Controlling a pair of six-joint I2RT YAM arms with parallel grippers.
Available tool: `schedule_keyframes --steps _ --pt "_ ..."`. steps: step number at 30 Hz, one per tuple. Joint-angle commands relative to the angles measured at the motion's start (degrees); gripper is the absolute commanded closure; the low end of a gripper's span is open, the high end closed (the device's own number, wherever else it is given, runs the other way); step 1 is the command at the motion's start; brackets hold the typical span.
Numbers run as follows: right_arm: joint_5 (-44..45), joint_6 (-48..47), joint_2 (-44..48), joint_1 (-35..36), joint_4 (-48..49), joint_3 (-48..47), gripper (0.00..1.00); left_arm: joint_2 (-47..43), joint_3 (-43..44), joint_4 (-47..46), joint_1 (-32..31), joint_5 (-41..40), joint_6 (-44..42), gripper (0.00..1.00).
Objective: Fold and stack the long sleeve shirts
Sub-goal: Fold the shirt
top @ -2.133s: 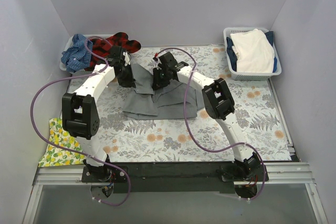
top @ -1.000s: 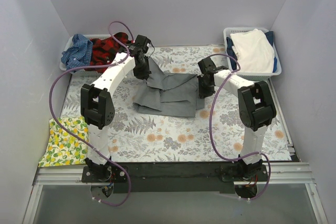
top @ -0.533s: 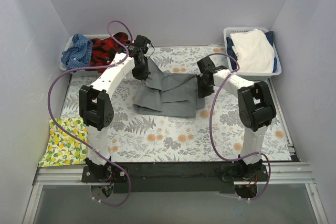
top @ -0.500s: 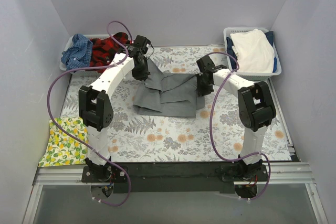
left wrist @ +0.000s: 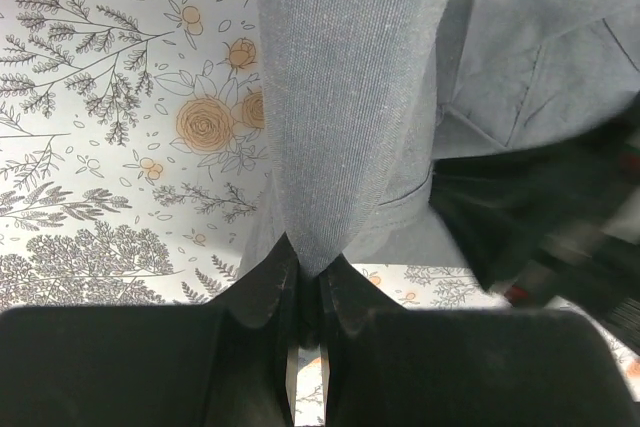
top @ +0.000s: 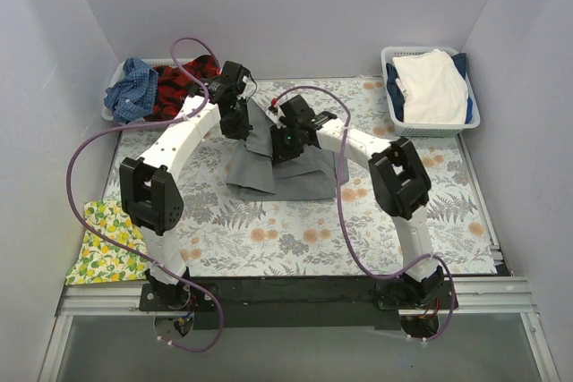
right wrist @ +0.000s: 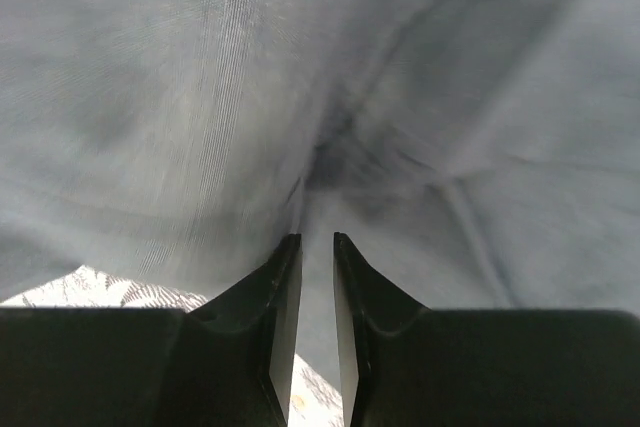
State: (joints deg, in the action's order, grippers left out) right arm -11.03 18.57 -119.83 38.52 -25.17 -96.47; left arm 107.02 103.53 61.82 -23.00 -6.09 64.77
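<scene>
arms (top: 179, 136): white links, black joints | cables (top: 89, 145): purple, looping | tool fingers (right wrist: 270, 297): black, tapered

We count three long sleeve shirts: one grey shirt (top: 277, 181), and behind it to the left one red-black plaid shirt (top: 179, 87) and one blue checked shirt (top: 130, 87). There are two baskets, the left basket (top: 107, 114) and the right basket (top: 430, 128), one on either side of the grey shirt, and one lemon-print cloth (top: 106, 241) nearer than it on the left. We count two pincers, the left pincer (left wrist: 308, 272) and the right pincer (right wrist: 317, 239), both at the grey shirt.

Left end effector (left wrist: 308, 292) pinches grey shirt (left wrist: 350, 97) above fern-print cover (left wrist: 120, 97)
</scene>
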Motion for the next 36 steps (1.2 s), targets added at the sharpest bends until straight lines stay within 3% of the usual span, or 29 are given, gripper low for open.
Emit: schedule_keyframes --steps 1,9,18,30,36 --pt "-7.5 1.1 -6.6 2.0 1.6 -5.2 0.73 -5.5 -1.3 -1.2 -0.2 1.3 -0.7 0.96" --pt "-13.9 -0.3 -10.6 6.1 2.5 -7.5 0.77 -5.4 -1.8 -2.0 -0.1 2.7 -0.9 0.95" --pt "2.7 5.0 -1.3 1.9 3.7 0.4 0.76 -5.2 -2.6 -0.9 -0.1 -0.6 -1.7 0.95" --pt "10.7 5.0 6.9 -5.2 0.6 5.8 0.73 -5.2 -3.1 -0.1 -0.1 -1.9 -1.1 0.95" --pt "16.5 5.3 11.1 -12.1 -2.1 11.6 0.73 -2.5 -0.5 1.5 -0.1 -3.4 0.4 0.95"
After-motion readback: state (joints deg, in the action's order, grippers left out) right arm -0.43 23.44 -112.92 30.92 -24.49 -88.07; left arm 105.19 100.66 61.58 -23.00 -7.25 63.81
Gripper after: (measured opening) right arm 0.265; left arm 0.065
